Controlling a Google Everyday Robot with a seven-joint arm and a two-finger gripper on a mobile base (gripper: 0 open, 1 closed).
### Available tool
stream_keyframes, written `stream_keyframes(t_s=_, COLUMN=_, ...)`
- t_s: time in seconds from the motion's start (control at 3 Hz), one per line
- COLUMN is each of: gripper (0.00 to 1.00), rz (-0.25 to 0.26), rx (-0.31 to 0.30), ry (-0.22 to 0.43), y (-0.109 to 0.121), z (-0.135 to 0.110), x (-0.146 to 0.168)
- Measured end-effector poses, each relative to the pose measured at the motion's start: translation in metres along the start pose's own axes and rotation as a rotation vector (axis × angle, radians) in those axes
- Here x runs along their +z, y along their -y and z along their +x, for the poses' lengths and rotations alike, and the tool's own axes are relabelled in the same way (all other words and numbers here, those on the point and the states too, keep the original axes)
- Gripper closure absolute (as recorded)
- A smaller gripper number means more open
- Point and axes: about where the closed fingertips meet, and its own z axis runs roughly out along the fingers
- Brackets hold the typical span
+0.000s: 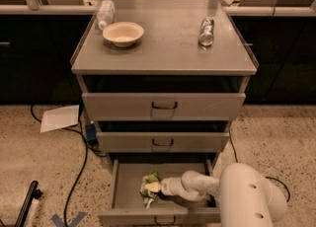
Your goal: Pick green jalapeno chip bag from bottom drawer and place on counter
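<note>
The bottom drawer stands pulled open, lowest of three. Inside it lies the green jalapeno chip bag, wrinkly green and white, near the drawer's middle. My white arm reaches down into the drawer from the right, and the gripper is right at the bag, over its right side. The counter is the grey cabinet top above the drawers.
On the counter stand a tan bowl, a clear plastic bottle lying at the back left and a silver can at the right. A white sheet of paper and black cables lie on the floor at left.
</note>
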Motion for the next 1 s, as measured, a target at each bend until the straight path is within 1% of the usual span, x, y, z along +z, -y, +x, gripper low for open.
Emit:
stream_keyframes(t_s=0.67, gripper=0.89, rz=0.000, rx=0.000, ry=0.000, y=0.0000, z=0.0000, x=0.0000)
stream_keyframes(t_s=1.0, gripper=1.00, rz=0.000, rx=0.000, ry=0.000, y=0.0000, z=0.0000, x=0.0000)
